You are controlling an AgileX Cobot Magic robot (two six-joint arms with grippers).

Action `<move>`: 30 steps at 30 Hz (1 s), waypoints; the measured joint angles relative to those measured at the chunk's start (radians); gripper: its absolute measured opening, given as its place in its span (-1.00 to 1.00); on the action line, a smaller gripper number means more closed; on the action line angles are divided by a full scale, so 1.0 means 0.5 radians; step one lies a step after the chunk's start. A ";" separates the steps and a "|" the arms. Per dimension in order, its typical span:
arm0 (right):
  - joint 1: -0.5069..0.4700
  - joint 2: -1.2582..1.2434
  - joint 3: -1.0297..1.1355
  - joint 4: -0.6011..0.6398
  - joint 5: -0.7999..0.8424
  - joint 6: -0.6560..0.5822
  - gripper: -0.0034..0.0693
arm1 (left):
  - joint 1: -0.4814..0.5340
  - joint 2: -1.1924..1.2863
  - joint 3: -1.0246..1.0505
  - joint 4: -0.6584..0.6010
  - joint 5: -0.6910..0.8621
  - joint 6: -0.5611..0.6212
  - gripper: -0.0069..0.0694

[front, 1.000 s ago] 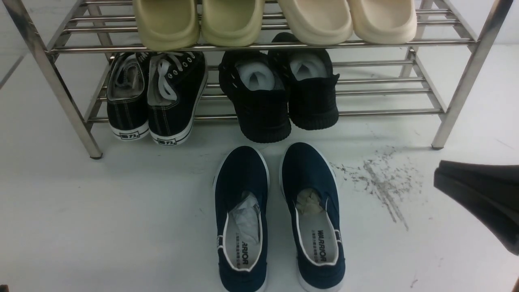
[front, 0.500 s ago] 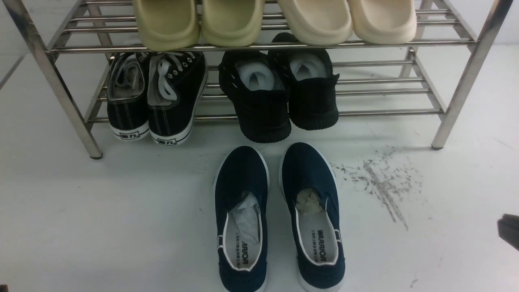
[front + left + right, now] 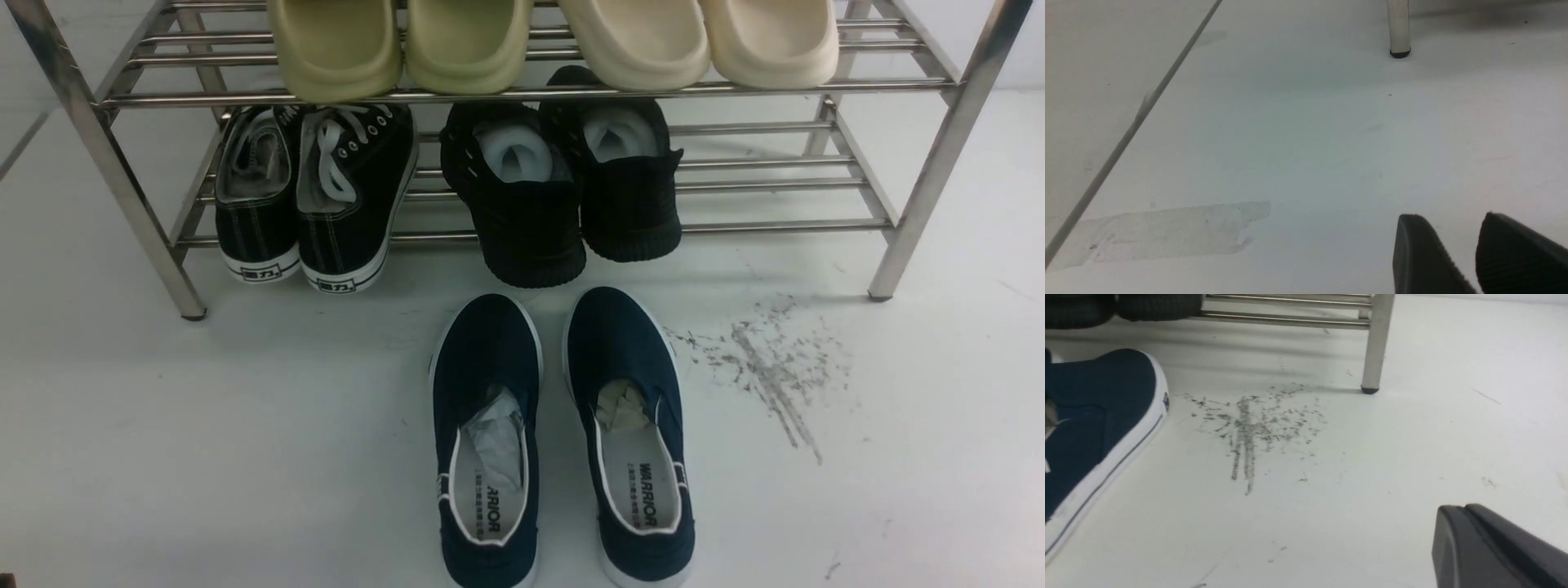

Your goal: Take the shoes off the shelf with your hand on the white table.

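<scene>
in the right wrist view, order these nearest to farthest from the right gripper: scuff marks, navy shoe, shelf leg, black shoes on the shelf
From the right gripper, shut and empty:
1. Scuff marks, on the white table ahead.
2. Shelf leg and navy shoe: too close to call, off to opposite sides.
3. Black shoes, back on the shelf's lower tier.

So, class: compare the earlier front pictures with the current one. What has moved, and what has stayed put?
The right gripper, shut and empty, has drawn back off the front view's right edge and now shows only in its wrist view. Nothing was grasped or released. The navy shoes stay side by side on the white table, before the shelf.
</scene>
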 joint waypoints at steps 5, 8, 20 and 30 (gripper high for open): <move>-0.029 -0.008 0.008 -0.023 0.034 0.035 -0.83 | 0.000 0.000 0.000 0.001 0.000 0.000 -0.19; -0.029 -0.008 0.008 -0.058 0.056 0.076 -0.82 | 0.000 0.000 0.000 0.001 0.000 0.000 -0.19; -0.036 -0.008 -0.012 -0.075 0.175 0.117 -0.79 | 0.000 0.000 0.000 0.095 0.009 0.000 -0.19; -0.149 -0.008 -0.012 -0.075 0.175 0.127 -0.79 | 0.000 0.000 0.000 0.159 0.022 0.000 -0.19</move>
